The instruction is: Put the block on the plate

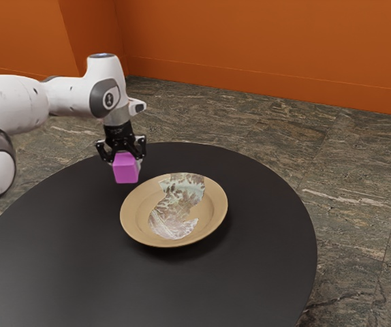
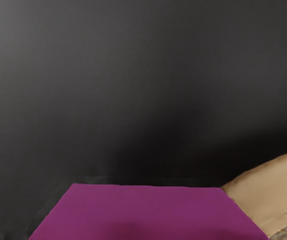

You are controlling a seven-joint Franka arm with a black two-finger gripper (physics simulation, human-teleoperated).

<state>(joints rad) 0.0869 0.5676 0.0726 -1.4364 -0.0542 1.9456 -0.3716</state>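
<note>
My gripper (image 1: 125,158) is at the table's far side, pointing down, with its two fingers on opposite sides of the pink-purple block (image 1: 126,170), shut on it. The block hangs beside the plate (image 1: 133,219), toward the exterior view's left, and is not over it. In the wrist view the block (image 2: 148,212) is large at the lower edge, with part of the plate (image 2: 258,182) just past one side of it. The plate is tan, round and shallow, with a pale marbled pattern across its middle.
The round black table (image 1: 114,286) carries the plate, and its curved edge runs behind the block. Beyond it are a dark stone floor (image 1: 345,177) and an orange wall (image 1: 270,48). The arm reaches in from the exterior view's left.
</note>
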